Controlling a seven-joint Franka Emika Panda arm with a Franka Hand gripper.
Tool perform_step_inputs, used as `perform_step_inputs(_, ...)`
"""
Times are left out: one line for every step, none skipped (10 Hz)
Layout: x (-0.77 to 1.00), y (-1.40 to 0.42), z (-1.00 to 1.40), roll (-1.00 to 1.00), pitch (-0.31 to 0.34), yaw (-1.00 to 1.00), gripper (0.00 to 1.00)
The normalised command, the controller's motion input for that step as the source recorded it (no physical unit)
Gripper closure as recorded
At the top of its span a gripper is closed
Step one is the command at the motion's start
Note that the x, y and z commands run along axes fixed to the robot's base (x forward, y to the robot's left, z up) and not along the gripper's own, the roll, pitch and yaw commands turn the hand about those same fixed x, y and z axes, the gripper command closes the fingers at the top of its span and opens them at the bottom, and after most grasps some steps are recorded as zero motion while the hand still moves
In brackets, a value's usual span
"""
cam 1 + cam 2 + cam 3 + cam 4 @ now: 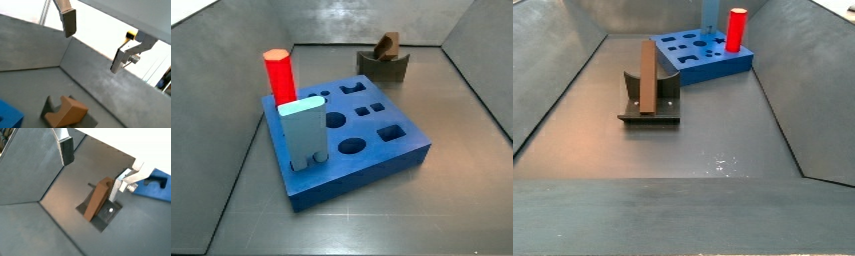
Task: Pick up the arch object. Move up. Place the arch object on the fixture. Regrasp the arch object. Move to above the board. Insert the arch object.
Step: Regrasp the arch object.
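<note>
Open, empty gripper (pixel 93 165) poised above the arch object (pixel 100 198), which leans in the fixture (pixel 100 214) beneath it; an off-centre regrasp could tip the bar out.

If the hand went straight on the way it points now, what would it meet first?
Probably the arch object, leaning on the fixture; the open hand looks centred over it in a wrist view, though depth is unclear.
</note>
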Motion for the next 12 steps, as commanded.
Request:
perform_step_inputs(0.12, -0.06, -0.01, 1.00, 0.250, 0.21, 0.00)
perform_step_inputs(0.13, -0.06, -0.01, 0.84, 0.229, 0.23, 0.00)
perform_step_inputs(0.15, -0.06, -0.02, 0.62, 0.184, 0.26, 0.00)
perform_step_inputs(0.16, -0.06, -0.01, 0.44, 0.152, 0.27, 0.00)
perform_step_inputs(0.17, -0.06, -0.01, 0.30, 0.117, 0.27, 0.00)
perform_step_inputs(0.17, -0.05, 0.00, 0.22, 0.077, 0.27, 0.00)
perform_step_inputs(0.14, -0.05, -0.01, 0.19, 0.035, 0.25, 0.00)
perform_step_inputs(0.12, -0.06, -0.02, 0.19, 0.016, 0.23, 0.00)
perform_step_inputs(0.11, -0.06, -0.01, 0.19, 0.004, 0.20, 0.00)
perform_step_inputs(0.04, 0.04, -1.00, 0.13, -0.113, 0.25, 0.00)
perform_step_inputs(0.05, 0.04, -1.00, 0.13, -0.121, 0.20, 0.00)
perform_step_inputs(0.05, 0.04, -1.00, 0.12, -0.151, 0.14, 0.00)
